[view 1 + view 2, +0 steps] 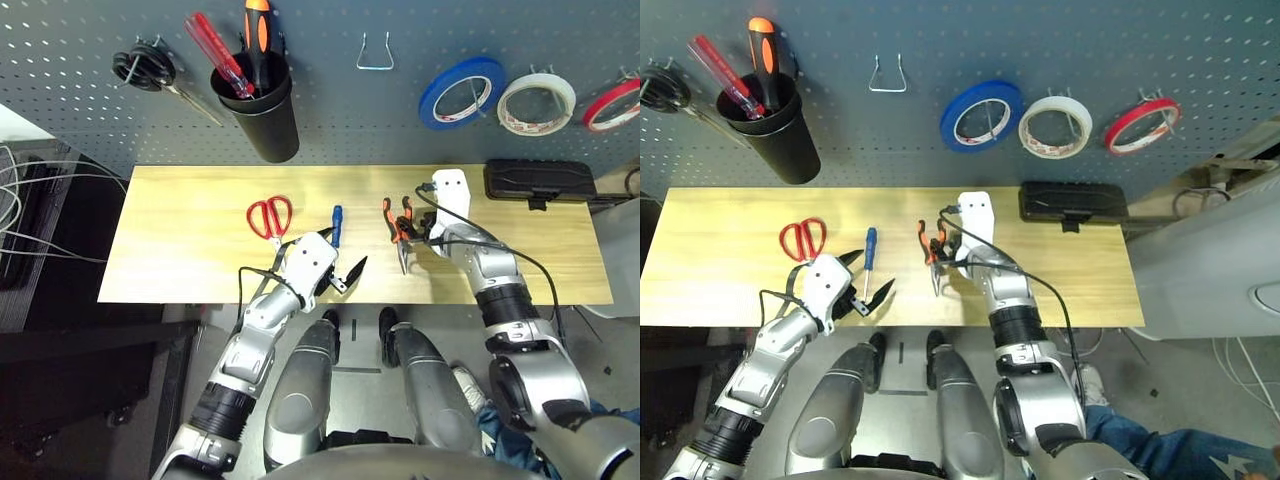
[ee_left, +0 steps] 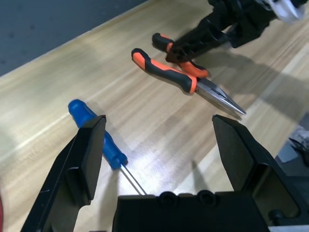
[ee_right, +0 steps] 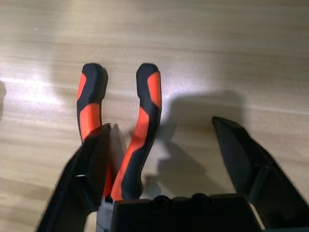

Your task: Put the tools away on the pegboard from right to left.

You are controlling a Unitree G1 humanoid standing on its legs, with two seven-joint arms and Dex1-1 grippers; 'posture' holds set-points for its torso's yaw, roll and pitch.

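pliers point(image 3: 137, 140) tips hidden only in right wrist view, perhaps under fingers point(image 3: 96, 164)

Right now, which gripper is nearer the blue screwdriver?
Left. The left gripper hangs open just beside the blue screwdriver; the right gripper sits farther off, open around the pliers.

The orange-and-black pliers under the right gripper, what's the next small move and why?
Probably close the right gripper on the orange-and-black needle-nose pliers: its open fingers already straddle one handle on the wooden table, and the blue tape roll already hangs on the pegboard.

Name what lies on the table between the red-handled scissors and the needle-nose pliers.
The blue-handled screwdriver lies between the scissors and the pliers, as both eye views show.
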